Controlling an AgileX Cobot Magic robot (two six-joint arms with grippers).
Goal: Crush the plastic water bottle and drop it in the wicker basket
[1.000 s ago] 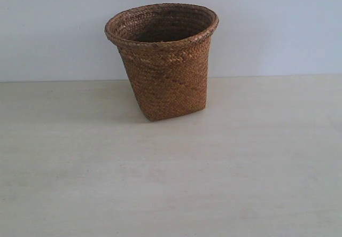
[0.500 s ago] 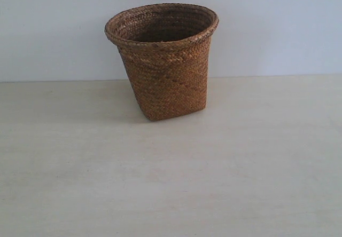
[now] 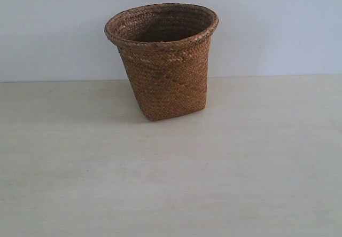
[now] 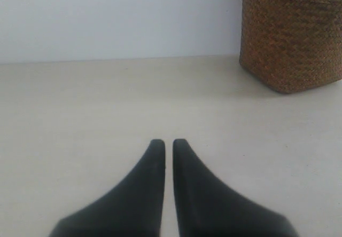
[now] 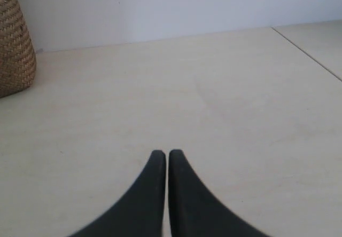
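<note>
We are looking at the basket (image 3: 165,82) standing upright on the pale counter (image 3: 171,183), toward the back and close before the white wall (image 3: 278,29), its wide rolled rim facing up and its narrower base resting flat. Its inner floor is lying hidden from us, and we cannot tell where the bottle is. We are holding our left gripper (image 4: 168,142) low over the counter (image 4: 80,103), its black jaws pressed almost together, with only a thin slit showing between them and nothing pinched. The basket (image 4: 291,39) is standing well ahead of it and off to one side. We are holding our right gripper (image 5: 168,153) likewise low over the counter (image 5: 214,87), jaws pressed together and gripping nothing. The basket (image 5: 13,50) is showing at the edge of that view, well apart from the jaws, and a thin seam (image 5: 307,53) is running across the counter on the side away from the basket
</note>
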